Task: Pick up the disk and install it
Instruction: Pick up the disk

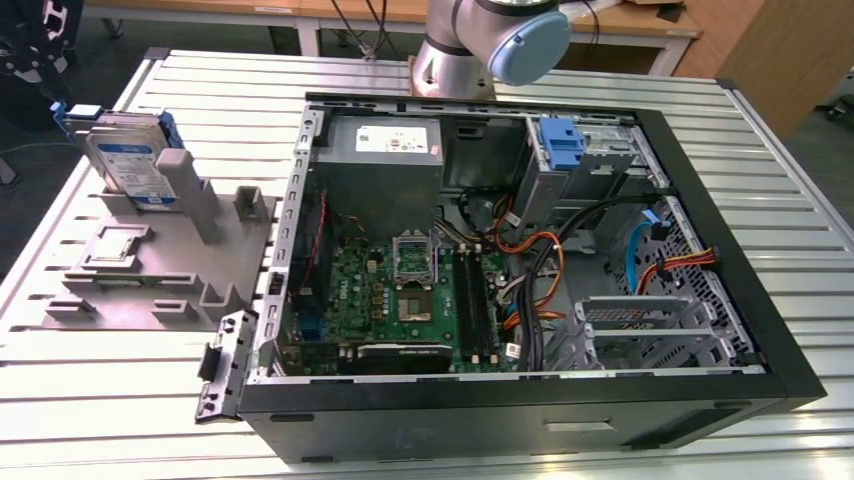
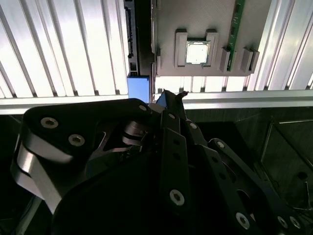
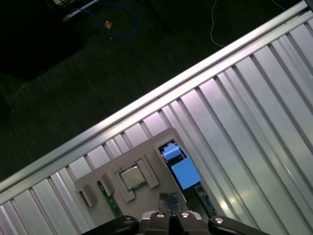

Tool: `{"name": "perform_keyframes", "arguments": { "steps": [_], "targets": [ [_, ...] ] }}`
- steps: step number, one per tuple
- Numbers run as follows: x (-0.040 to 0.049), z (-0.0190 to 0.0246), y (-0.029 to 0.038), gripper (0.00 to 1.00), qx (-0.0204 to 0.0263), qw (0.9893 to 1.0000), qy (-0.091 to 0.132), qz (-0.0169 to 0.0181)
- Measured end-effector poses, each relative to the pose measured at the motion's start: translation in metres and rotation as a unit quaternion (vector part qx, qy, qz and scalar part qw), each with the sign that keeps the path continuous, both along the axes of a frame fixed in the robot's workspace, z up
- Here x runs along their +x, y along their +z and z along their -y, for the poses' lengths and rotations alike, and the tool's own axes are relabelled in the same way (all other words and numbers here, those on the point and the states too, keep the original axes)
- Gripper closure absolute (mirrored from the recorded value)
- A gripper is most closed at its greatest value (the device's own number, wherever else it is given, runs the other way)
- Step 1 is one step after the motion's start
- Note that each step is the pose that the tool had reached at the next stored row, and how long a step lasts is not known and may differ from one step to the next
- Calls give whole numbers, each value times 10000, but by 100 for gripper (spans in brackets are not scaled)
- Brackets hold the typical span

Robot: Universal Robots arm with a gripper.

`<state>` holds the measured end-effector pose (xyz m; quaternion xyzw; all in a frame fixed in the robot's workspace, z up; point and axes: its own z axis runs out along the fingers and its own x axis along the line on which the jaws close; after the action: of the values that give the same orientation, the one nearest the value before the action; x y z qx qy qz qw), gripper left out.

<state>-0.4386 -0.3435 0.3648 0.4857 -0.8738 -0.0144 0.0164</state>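
Disk [image 1: 131, 162] stands upright near the table [image 1: 227, 78] edge.

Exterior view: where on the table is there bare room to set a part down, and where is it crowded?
Free: the ribbed table between the grey holder and the near edge. Crowded: the holder itself, carrying the disk, and the cable-filled computer case.
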Motion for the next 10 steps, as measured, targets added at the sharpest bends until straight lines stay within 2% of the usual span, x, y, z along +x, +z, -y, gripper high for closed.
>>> {"name": "perform_keyframes", "arguments": {
  "steps": [6, 10],
  "targets": [
    [0, 0, 0, 90, 0, 10000, 4, 0],
    [0, 1, 0, 90, 0, 9999, 102, 0]
  ]
}}
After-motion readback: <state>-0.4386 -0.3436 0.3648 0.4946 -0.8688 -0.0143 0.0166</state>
